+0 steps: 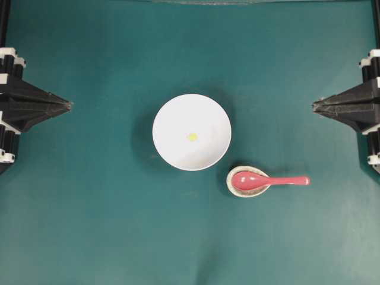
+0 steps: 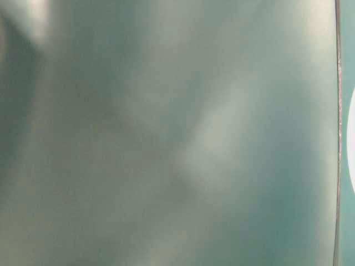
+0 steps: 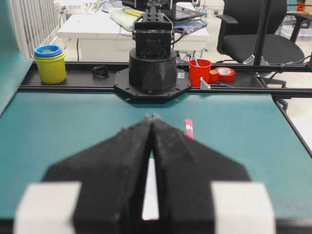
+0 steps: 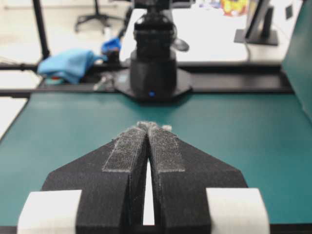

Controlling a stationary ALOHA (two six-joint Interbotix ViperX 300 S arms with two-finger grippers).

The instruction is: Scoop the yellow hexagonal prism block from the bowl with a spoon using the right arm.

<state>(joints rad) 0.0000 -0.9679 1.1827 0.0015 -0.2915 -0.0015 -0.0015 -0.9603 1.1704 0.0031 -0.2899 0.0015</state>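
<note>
A large white bowl (image 1: 191, 132) sits mid-table with the tiny yellow hexagonal prism block (image 1: 192, 136) lying at its bottom. Just right and in front of the bowl, the pink-red spoon (image 1: 267, 180) rests with its scoop in a small speckled spoon rest (image 1: 246, 190), handle pointing right. My right gripper (image 1: 314, 106) hangs at the right edge, shut and empty, well clear of the spoon. At the left edge my left gripper (image 1: 69, 105) is likewise shut with nothing in it. In the left wrist view the spoon's handle (image 3: 188, 129) peeks out beyond the shut fingertips (image 3: 152, 118).
The green table mat (image 1: 107, 225) spreads around the bowl. The table-level view is a blur of green with a sliver of the white bowl (image 2: 351, 149) at its right edge. The opposite arm's base (image 4: 153, 73) stands at the table's far side in the right wrist view.
</note>
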